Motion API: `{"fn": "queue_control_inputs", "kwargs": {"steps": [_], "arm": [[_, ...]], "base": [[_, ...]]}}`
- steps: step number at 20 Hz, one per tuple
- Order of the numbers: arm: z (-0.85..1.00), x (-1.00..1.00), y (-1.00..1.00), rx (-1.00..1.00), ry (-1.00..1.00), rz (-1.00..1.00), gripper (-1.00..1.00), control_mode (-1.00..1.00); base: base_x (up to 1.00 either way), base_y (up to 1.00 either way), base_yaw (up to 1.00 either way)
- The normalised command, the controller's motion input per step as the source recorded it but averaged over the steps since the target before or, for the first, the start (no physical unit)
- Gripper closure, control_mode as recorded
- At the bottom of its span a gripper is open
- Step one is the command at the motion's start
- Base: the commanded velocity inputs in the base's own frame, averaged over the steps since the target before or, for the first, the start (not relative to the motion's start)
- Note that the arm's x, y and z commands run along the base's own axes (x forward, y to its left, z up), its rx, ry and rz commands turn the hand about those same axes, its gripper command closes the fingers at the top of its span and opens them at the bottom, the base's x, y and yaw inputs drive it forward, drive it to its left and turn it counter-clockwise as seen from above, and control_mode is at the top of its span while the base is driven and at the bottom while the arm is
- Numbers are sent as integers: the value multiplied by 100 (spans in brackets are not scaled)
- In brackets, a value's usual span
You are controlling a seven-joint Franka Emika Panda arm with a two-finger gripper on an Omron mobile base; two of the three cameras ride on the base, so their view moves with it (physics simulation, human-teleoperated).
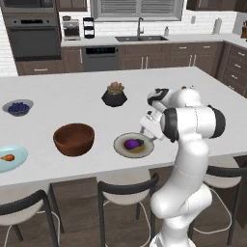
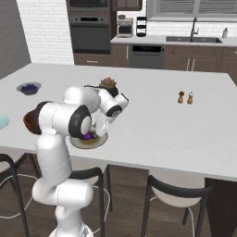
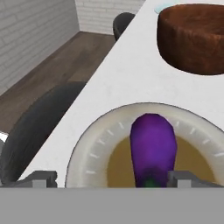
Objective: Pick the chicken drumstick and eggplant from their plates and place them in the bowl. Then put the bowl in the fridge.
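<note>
White brick wall (image 1: 7, 53) standing behind, dark wood cabinets (image 1: 159, 55) lining it, wall oven (image 1: 33, 36), sink (image 1: 141, 37) under window (image 1: 137, 8), black stools (image 1: 126, 193) tucking under white tabletop (image 1: 67, 96), wood floor (image 2: 125, 203) showing

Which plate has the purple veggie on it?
The tan plate with the grey rim, by the robot, holds the eggplant. The light-blue plate holds the chicken drumstick instead.

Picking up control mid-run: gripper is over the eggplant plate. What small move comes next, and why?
Probably move the open gripper forward, toward the bowl, and down, then close on the eggplant. In the hand view it lies untouched on the tan plate ahead of the spread fingertips, and the bowl sits empty beside it.
</note>
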Motion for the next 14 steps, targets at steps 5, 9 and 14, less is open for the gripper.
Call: {"fn": "queue_control_inputs", "kwargs": {"steps": [5,9,14], "arm": [[-48,28,54,0,0,0,-100,-100],[-39,28,25,0,0,0,-100,-100],[-31,5,1,0,0,0,-100,-100]], "base": [[0,0,0],[0,0,0],[0,0,0]]}}
